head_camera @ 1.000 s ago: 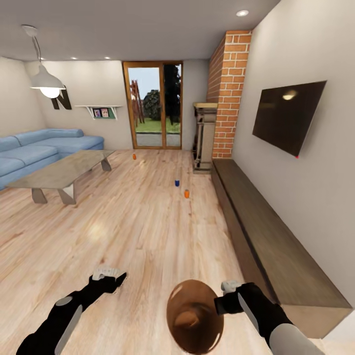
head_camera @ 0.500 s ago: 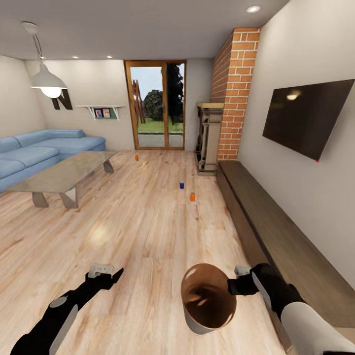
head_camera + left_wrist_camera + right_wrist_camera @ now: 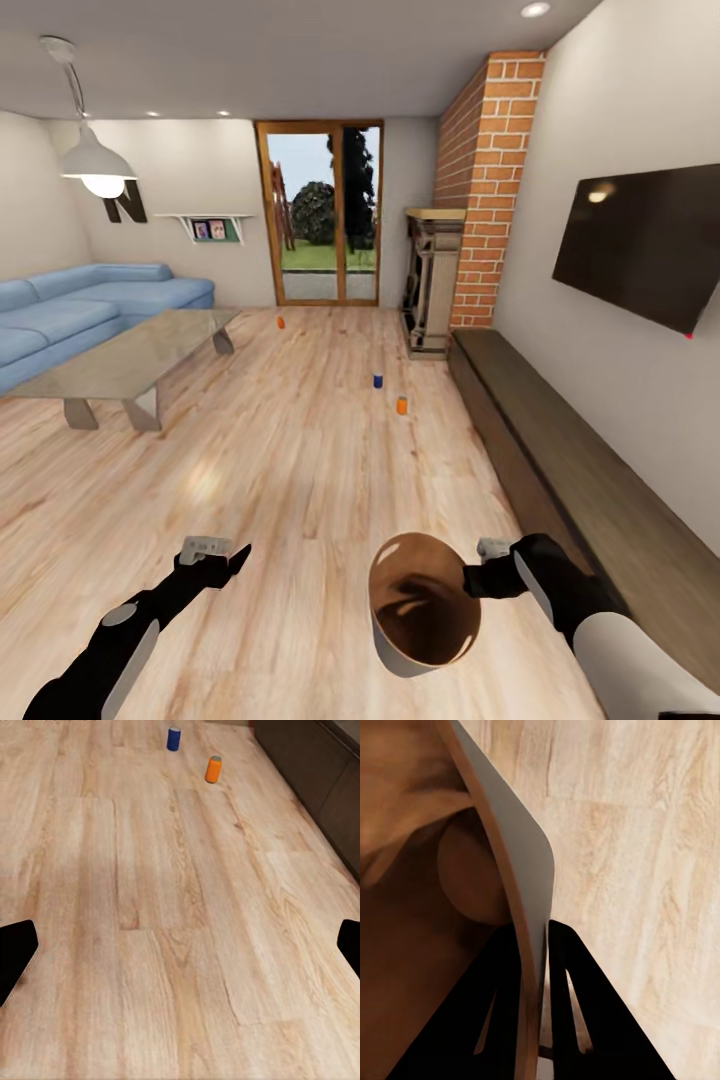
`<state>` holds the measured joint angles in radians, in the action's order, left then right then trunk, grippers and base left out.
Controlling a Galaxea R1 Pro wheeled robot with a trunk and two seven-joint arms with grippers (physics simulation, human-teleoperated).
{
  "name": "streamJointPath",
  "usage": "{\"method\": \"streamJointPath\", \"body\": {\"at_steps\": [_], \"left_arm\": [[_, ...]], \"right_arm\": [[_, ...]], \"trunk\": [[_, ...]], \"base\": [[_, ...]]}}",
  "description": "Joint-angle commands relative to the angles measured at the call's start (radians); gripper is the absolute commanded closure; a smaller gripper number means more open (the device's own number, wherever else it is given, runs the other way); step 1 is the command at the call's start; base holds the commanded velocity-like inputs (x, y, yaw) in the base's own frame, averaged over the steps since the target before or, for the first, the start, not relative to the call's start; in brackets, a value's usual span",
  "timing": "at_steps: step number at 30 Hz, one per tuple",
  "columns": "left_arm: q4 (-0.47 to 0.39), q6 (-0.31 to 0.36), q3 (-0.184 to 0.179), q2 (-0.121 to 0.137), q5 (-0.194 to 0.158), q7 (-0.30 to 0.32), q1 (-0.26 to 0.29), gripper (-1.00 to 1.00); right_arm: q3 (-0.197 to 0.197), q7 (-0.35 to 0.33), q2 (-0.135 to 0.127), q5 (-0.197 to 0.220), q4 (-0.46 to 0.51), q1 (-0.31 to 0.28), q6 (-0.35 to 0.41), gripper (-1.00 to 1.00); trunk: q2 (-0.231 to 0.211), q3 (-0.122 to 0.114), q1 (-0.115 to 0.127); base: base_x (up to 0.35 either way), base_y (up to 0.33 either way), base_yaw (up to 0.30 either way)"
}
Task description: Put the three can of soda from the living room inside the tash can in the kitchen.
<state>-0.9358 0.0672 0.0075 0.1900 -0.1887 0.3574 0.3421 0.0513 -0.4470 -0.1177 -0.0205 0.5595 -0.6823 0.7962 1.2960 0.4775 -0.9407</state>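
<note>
**Living room, wood floor: bin in right claw, 3 cans still on the floor**

Wood floor [image 3: 300,440] runs from the robot to the glass door at the far end; sofa [image 3: 80,310] and table [image 3: 125,360] on the left, brick fireplace [image 3: 490,180] and low cabinet [image 3: 580,500] on the right.

Right claw [image 3: 534,945] is clenched on the bin [image 3: 420,610], pinching its rim w/ one finger inside and one outside. Bin hangs near, just left of that claw, mouth tilted toward the camera, nothing inside as far as I can see. Left claw [image 3: 208,552] is released, holding nothing, fingers spread wide over bare floor.

Handling, my guess: bin looks thin-walled, light and stiff, glossy inside, so a rim pinch may slip or let it swing; keep it fairly level. Cans look small, light, rigid, smooth and round, so easy to tip or roll. Take each around the mid-body from the side, not by the top.

Count:
- orange cans: 2. One [image 3: 401,405] mid-room near the cabinet, one [image 3: 280,322] far off by the door.
- blue can [image 3: 377,381]: 1, just beyond and left of the nearer orange one.
- bin: 1.
- cans total: 3, all upright, well apart from both claws.
</note>
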Motion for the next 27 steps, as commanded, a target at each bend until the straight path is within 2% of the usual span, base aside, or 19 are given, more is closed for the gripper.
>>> {"method": "streamJointPath", "body": {"at_steps": [1, 27], "left_arm": [[0.0, 0.0, 0.0, 0.0, 0.0, 0.0, 0.0, -1.0], [-0.001, 0.0, 0.0, -0.001, -0.001, 0.0, 0.0, -1.0]], "right_arm": [[-0.002, -0.007, 0.001, 0.027, 0.0, 0.0, 0.006, 1.0], [-0.004, -0.006, 0.004, 0.028, 0.0, 0.0, 0.009, 1.0]], "trunk": [[0.0, 0.0, 0.0], [0.0, 0.015, 0.0]], "base": [[0.244, 0.23, -0.122], [0.245, 0.217, -0.213]]}}
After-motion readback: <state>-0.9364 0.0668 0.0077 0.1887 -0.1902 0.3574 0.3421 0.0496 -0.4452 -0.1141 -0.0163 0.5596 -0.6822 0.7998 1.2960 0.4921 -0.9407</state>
